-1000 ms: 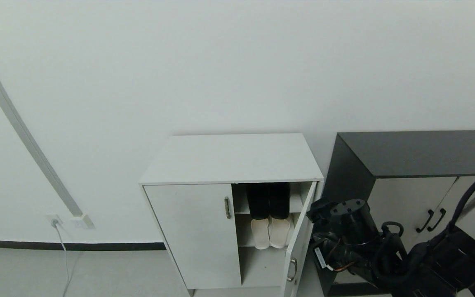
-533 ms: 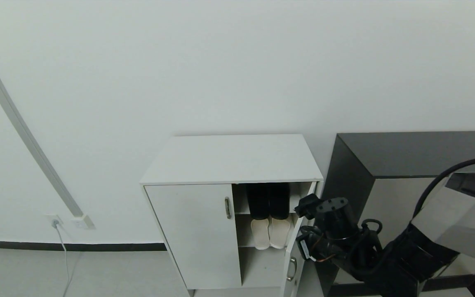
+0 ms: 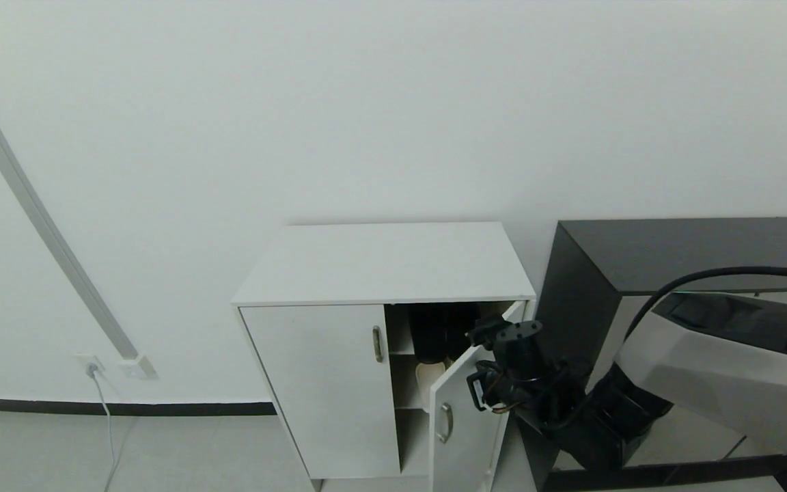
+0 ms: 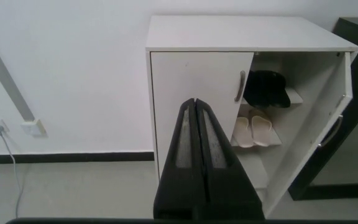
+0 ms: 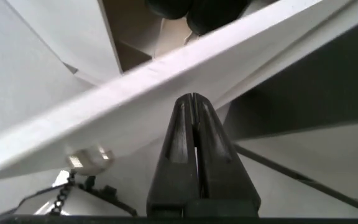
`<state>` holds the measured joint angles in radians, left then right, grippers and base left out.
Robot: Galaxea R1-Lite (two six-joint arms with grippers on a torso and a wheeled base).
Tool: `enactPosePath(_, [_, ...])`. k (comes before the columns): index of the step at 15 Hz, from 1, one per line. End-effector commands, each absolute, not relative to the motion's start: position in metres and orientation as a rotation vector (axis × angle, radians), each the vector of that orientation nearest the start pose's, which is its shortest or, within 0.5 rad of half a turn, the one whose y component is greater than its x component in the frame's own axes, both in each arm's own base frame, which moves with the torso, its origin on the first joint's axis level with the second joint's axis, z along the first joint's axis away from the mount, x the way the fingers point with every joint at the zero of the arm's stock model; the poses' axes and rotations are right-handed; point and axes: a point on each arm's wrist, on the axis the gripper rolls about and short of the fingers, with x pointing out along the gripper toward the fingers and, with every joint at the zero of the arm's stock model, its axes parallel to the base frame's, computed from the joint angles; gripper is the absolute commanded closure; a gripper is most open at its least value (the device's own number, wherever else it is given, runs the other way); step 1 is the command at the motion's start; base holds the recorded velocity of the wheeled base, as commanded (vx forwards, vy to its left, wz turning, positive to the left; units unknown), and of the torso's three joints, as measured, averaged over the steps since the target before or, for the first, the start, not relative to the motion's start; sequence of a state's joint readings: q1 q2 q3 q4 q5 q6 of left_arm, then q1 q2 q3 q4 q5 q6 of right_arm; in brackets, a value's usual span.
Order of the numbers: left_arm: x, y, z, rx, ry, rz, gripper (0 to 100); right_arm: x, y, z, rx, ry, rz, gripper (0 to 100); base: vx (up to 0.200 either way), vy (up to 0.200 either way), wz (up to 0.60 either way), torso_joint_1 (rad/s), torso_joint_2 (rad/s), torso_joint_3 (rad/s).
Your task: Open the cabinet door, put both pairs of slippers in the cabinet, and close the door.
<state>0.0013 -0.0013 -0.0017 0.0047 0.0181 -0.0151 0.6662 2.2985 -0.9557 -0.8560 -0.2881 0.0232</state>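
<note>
- Inside cabinet (image 3: pixel 380 263), had black slippers (image 4: pixel 267 89) on upper shelf (image 4: pixel 296 95) and white slippers (image 4: pixel 257 130) on shelf below (image 4: pixel 276 141); judged stowing done.
- Left only the closing: showed door (image 3: pixel 465 424) about half shut.
- Set right gripper (image 5: pixel 193 98), fingers pressed together and empty, at door's outer face, touching or nearly so, with arm stretched in from right.
- Held left gripper (image 4: pixel 195 102) well back from cabinet, fingers pressed together, gripping nothing.

White cabinet (image 3: pixel 383 263) — right door (image 3: pixel 465 424) ajar
</note>
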Motion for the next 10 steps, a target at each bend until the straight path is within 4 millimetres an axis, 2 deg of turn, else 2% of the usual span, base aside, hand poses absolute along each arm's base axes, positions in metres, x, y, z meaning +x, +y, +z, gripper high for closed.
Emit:
enactPosePath(1, [-0.023,0.0,0.075,-0.015,0.003,0.02,100,0.334,0.252,0.004,-0.201,0.448,0.364,100,0.0,0.0,0.0,0.0,0.0,0.0])
enactPosePath(5, [-0.023,0.0,0.075,-0.015,0.003,0.02,100,0.359,0.262,0.001,-0.168,0.395,0.352,100,0.0,0.0,0.0,0.0,0.0,0.0])
enactPosePath(10, [-0.023,0.0,0.075,-0.014,0.003,0.02,100,0.386,0.264,0.003,-0.121,0.332,0.35,100,0.0,0.0,0.0,0.0,0.0,0.0])
